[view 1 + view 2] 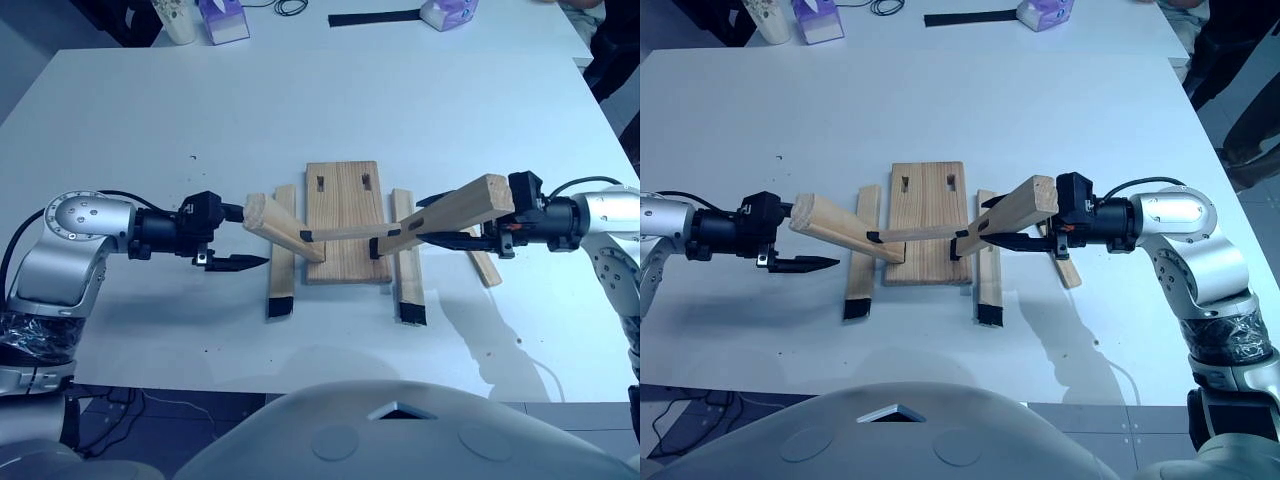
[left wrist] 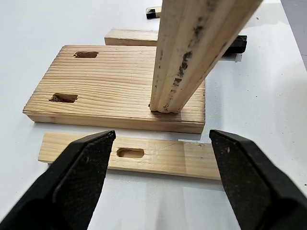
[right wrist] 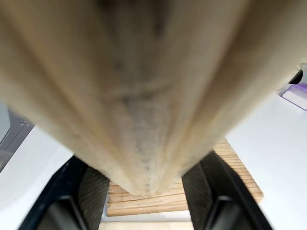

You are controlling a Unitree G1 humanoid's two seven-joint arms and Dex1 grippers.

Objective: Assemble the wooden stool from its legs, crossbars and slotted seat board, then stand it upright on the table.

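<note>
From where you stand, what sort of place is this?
Probably a lab or office workroom: a wide white table, a purple tissue box and a flat black strap at its far edge, and pale wooden stool parts laid out for assembly.

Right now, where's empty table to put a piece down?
Bare: the stretch of table between the seat board and the tissue boxes, and the strip between the lying legs and the near edge. Crowded: the middle, around the board, legs, left gripper and right gripper.
</note>
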